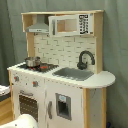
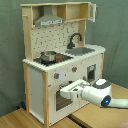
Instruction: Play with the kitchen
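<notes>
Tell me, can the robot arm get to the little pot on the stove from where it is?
Probably yes. The pincer is low, by the oven door, and the pot sits open on the stove above it. Nothing covers the pot, but the arm must first rise past the counter edge.

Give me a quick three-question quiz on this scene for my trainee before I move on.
1. True or false: a pot sits on the stove of the kitchen.
2. In the second exterior view, the arm reaches toward: A) the faucet, B) the oven door, C) the hood.
3. Fill in: in the first exterior view, the faucet stands behind the ____.

Key: 1 true; 2 B; 3 sink.
</notes>
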Tool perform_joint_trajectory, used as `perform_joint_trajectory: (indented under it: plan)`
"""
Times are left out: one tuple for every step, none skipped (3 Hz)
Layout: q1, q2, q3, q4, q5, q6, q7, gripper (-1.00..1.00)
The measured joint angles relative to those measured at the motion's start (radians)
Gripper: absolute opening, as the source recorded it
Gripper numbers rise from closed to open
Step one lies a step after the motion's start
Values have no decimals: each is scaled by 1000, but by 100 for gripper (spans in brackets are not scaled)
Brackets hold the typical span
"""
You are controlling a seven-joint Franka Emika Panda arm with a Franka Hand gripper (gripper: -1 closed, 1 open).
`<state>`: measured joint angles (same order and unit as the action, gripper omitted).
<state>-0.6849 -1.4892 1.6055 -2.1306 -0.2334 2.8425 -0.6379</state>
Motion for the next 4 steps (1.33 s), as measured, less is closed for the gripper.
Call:
perform_joint_trajectory:
  plan:
    - [35,1,-11,-15,1,-92,6,100]
    - [91,1,-86,-18,0,-160,-4,100]
    - [146,1,-149,-18,-13,-243,-28,100]
    - [194,1,-196,-18,-35,-328,-38,100]
